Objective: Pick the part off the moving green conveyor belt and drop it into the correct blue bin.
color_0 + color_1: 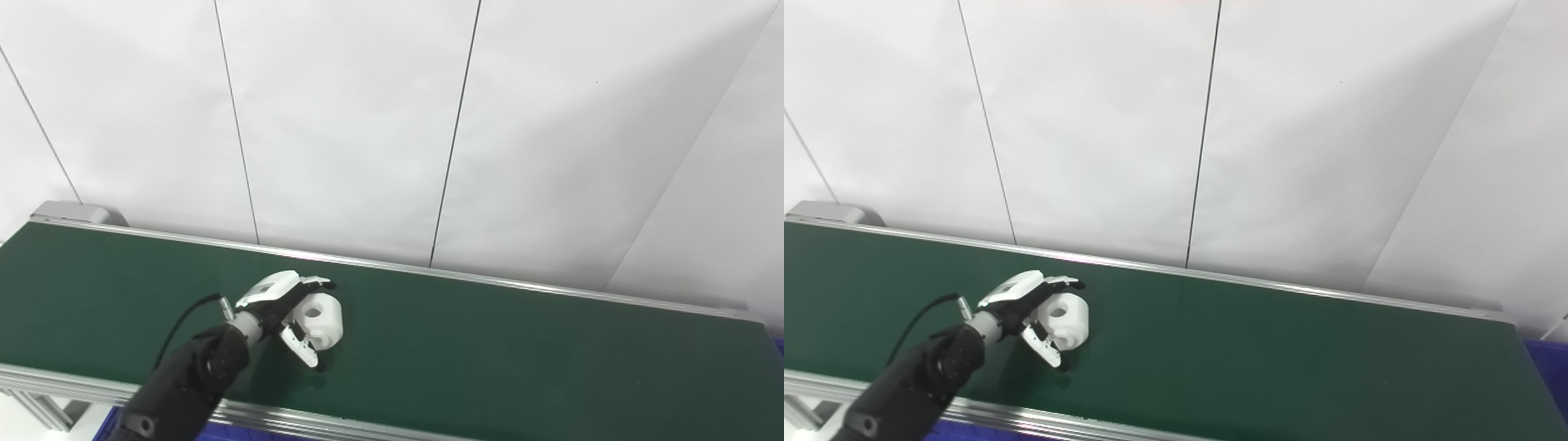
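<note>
The white part (320, 320) is seen above the green conveyor belt (490, 343), about midway between its front and far edges, left of centre. The left hand (288, 309) is wrapped around it, fingers (303, 348) clamped on its sides. The grasp is judged secure; a straight lift is advised before travel to a blue bin (1549, 367), glimpsed past the right end. The right hand is not seen.

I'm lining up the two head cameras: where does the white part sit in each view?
Left eye view: white part, left of centre, low, in the left hand.
Right eye view: further left.
Shared landmark: the belt's far metal rail.
</note>
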Controlling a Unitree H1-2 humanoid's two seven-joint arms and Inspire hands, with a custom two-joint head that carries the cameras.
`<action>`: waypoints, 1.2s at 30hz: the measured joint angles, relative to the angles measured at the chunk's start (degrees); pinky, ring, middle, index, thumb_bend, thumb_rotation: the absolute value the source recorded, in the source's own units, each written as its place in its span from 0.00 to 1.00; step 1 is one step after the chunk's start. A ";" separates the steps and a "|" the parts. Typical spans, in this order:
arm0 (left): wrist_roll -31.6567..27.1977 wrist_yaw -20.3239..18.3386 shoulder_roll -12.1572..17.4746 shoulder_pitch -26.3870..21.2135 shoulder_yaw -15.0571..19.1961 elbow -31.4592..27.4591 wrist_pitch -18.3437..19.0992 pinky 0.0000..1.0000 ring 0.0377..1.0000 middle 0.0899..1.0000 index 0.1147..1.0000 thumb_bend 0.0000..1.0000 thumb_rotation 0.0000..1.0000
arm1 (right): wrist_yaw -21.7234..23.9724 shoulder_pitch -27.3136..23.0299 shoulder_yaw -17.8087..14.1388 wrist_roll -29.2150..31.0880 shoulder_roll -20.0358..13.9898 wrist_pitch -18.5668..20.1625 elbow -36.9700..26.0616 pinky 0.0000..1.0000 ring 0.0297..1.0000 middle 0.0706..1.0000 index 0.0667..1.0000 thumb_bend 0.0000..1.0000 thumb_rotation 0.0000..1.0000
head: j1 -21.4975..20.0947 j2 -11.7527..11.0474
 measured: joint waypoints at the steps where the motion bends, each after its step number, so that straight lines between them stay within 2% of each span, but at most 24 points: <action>1: 0.01 1.64 -0.19 0.00 0.04 0.72 -1.26 0.51 0.45 0.49 0.49 0.51 0.00 | 0.19 0.00 -0.01 0.05 0.03 0.00 -0.02 0.74 0.83 0.87 0.94 0.91 0.28 | 0.00 0.00; 2: 0.04 3.09 -0.25 0.00 0.04 1.07 -2.05 0.52 0.45 0.49 0.43 0.50 0.00 | 0.25 -0.02 -0.03 0.07 0.06 0.00 -0.02 0.74 0.83 0.87 0.94 0.91 0.28 | 0.00 0.09; 4: 0.02 5.44 -0.60 0.07 0.03 2.29 -4.23 0.51 0.45 0.49 0.41 0.50 0.00 | 0.35 0.00 -0.21 0.18 0.12 0.00 -0.01 0.73 0.82 0.87 0.94 0.90 0.28 | 0.09 0.17; 8: -0.37 10.00 -2.08 0.94 0.88 4.07 -8.72 0.46 0.43 0.48 0.41 0.50 0.00 | 0.39 -0.02 -0.40 0.33 0.23 0.00 -0.01 0.73 0.82 0.86 0.93 0.91 0.29 | 0.09 0.35; 12: -3.26 13.57 -3.57 2.02 3.73 5.10 -13.44 0.45 0.42 0.47 0.42 0.50 0.00 | 0.65 0.08 -0.49 0.88 0.57 0.00 -0.02 0.75 0.84 0.87 0.94 0.90 0.29 | -0.35 0.61; 15: -5.11 14.75 -3.80 2.46 5.30 4.90 -15.07 0.43 0.41 0.46 0.44 0.50 0.00 | 0.78 0.13 -0.55 0.89 0.67 0.00 -0.23 0.74 0.83 0.87 0.94 0.89 0.29 | -0.44 0.88; 17: -6.09 15.03 -3.77 2.95 6.35 4.20 -15.50 0.45 0.43 0.47 0.42 0.50 0.00 | 0.78 0.25 -0.63 0.87 0.75 0.00 -0.56 0.75 0.83 0.87 0.94 0.89 0.29 | -1.23 2.01; 20: -8.36 14.96 -3.69 5.32 7.60 0.59 -16.87 0.47 0.45 0.48 0.40 0.50 0.00 | 0.87 0.72 -0.77 0.70 0.90 0.02 -1.33 0.75 0.83 0.87 0.94 0.89 0.29 | -2.20 2.99; 22: -10.03 14.39 -3.50 7.52 8.14 -2.65 -18.22 0.46 0.45 0.47 0.40 0.50 0.00 | 1.35 1.28 -0.79 0.51 0.99 0.12 -2.46 0.74 0.83 0.87 0.95 0.88 0.29 | -4.47 4.91; 24: -11.82 13.37 -2.97 10.13 8.71 -6.10 -20.12 0.44 0.44 0.47 0.41 0.50 0.00 | 1.71 1.64 -0.79 0.06 1.21 0.13 -3.53 0.76 0.83 0.87 0.94 0.87 0.28 | -5.53 5.62; 26: -14.29 11.79 -1.93 12.72 9.12 -9.63 -22.09 0.44 0.44 0.48 0.41 0.50 0.00 | 1.82 1.97 -0.79 -0.19 1.52 0.29 -4.80 0.77 0.83 0.87 0.94 0.86 0.28 | -10.43 8.51; 27: -15.49 10.81 -1.34 14.11 9.47 -11.40 -22.79 0.44 0.44 0.48 0.40 0.50 0.00 | 1.86 2.24 -0.80 -0.26 1.70 0.40 -5.74 0.77 0.83 0.87 0.94 0.86 0.28 | -10.46 8.53; 28: -16.66 10.10 -0.73 15.47 9.83 -12.62 -23.93 0.43 0.43 0.48 0.41 0.50 0.00 | 1.90 2.66 -0.81 -0.35 1.92 0.57 -6.98 0.77 0.83 0.87 0.94 0.85 0.27 | -13.07 10.44; 29: -17.42 9.57 -0.03 16.65 10.04 -13.65 -24.68 0.43 0.43 0.48 0.41 0.50 0.00 | 2.01 3.03 -0.80 -0.37 2.08 0.77 -8.14 0.77 0.83 0.87 0.94 0.85 0.27 | -13.10 10.46; 30: -17.83 9.14 0.63 17.70 10.09 -14.17 -25.51 0.45 0.44 0.48 0.41 0.50 0.00 | 2.08 3.31 -0.78 -0.36 2.22 0.94 -9.00 0.77 0.83 0.87 0.94 0.84 0.27 | -16.05 12.98; 32: -19.02 8.39 2.17 19.77 9.67 -15.88 -26.07 0.47 0.44 0.48 0.40 0.50 0.00 | 2.79 3.45 -0.77 -0.23 2.48 2.29 -10.23 0.79 0.85 0.88 0.95 0.83 0.26 | -16.08 13.01; 33: -19.32 8.00 2.86 20.65 9.31 -16.70 -26.15 0.47 0.45 0.48 0.40 0.50 0.00 | 3.13 3.60 -0.77 -0.09 2.60 3.13 -11.13 0.80 0.85 0.89 0.95 0.83 0.26 | -19.65 15.44; 34: -19.84 7.75 3.52 21.55 8.78 -17.47 -26.23 0.47 0.44 0.48 0.40 0.50 0.00 | 3.45 3.81 -0.77 -0.05 2.88 4.25 -12.36 0.80 0.85 0.89 0.96 0.83 0.27 | -19.69 15.47; 35: -20.26 7.81 4.13 22.25 7.92 -17.72 -26.44 0.47 0.45 0.48 0.40 0.50 0.00 | 3.59 3.99 -0.80 -0.17 3.41 5.34 -13.55 0.79 0.84 0.87 0.96 0.84 0.27 | -22.47 17.82; 36: -20.47 7.84 4.75 22.94 6.92 -17.75 -26.46 0.48 0.45 0.48 0.40 0.50 0.00 | 3.57 4.01 -0.84 -0.51 3.98 6.10 -14.35 0.77 0.83 0.86 0.96 0.85 0.27 | -22.50 17.84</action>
